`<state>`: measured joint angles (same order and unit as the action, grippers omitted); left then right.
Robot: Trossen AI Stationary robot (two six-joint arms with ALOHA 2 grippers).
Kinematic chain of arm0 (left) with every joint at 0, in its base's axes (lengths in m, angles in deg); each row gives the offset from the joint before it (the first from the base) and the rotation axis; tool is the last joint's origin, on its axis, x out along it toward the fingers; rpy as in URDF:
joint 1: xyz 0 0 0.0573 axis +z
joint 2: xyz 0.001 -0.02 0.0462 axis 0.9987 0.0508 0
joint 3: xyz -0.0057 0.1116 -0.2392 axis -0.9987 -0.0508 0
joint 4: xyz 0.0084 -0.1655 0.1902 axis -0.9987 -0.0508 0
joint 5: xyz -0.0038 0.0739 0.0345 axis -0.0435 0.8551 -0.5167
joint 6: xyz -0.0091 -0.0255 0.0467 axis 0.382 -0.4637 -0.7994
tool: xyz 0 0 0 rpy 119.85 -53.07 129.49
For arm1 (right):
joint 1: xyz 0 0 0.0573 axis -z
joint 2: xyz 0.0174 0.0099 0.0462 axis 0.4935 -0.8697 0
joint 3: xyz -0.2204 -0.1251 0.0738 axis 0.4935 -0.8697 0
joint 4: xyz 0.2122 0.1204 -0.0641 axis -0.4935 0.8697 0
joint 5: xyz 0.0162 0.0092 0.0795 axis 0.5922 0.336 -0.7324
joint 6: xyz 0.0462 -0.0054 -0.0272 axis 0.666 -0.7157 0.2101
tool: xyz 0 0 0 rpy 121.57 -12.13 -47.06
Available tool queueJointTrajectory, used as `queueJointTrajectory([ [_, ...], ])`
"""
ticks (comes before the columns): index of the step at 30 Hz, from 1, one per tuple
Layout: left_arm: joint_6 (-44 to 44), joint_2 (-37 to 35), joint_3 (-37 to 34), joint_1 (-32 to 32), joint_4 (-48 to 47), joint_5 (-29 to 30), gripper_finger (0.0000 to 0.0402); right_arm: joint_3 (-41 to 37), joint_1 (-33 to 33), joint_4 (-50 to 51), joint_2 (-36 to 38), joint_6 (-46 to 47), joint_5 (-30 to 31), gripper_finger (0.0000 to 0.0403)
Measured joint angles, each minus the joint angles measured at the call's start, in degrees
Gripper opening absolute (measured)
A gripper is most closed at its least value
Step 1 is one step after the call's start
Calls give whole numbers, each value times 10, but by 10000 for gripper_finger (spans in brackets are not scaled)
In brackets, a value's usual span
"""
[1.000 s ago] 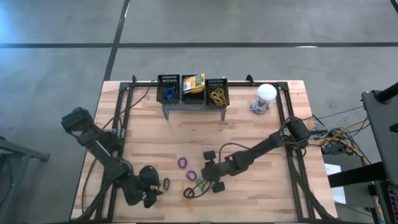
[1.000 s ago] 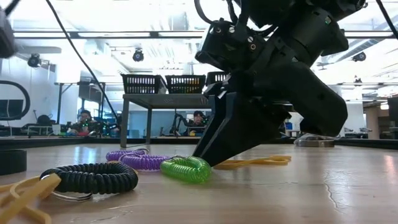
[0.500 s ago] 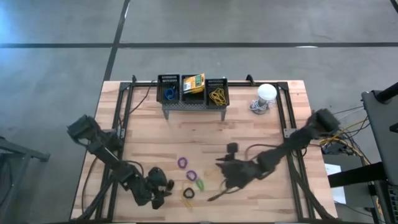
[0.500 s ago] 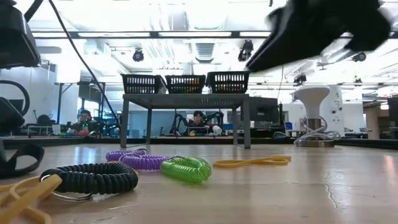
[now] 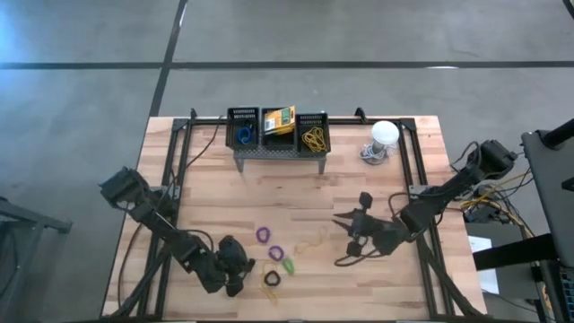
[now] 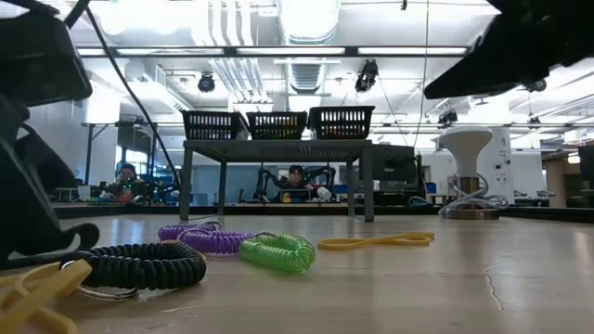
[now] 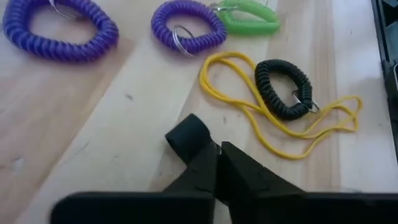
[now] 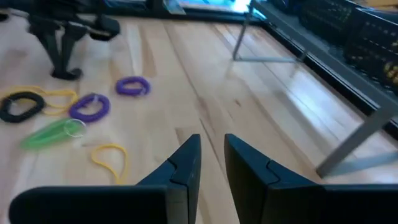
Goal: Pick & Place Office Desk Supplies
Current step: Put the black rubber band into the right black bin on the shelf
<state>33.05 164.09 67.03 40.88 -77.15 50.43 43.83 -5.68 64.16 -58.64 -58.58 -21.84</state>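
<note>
Nearby, the left hand (image 7: 217, 155) rested shut around a small black band on the wooden table (image 5: 215, 193) beside the black coiled loop (image 7: 283, 87); the right hand (image 8: 211, 155) hovered slightly parted, holding nothing.

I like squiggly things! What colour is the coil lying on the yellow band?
Black coil, clearest in the left wrist view.

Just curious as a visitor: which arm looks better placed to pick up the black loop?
Probably the left. Its gripper sits low beside the black loop, while the right gripper is farther away.
</note>
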Motion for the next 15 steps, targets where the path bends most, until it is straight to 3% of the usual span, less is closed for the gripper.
queueJointTrajectory([
  [5, -44, -14, 14, 16, 0, 16, 12, -43, 0, -128, 1, -55, -8, 68],
  [11, -228, -23, 68, 61, 29, 55, 10, -35, 0, -151, -18, -70, -10, 68],
  [15, -356, -9, 93, 119, 89, 2, 10, -26, 0, -177, -55, -93, -19, 68],
])
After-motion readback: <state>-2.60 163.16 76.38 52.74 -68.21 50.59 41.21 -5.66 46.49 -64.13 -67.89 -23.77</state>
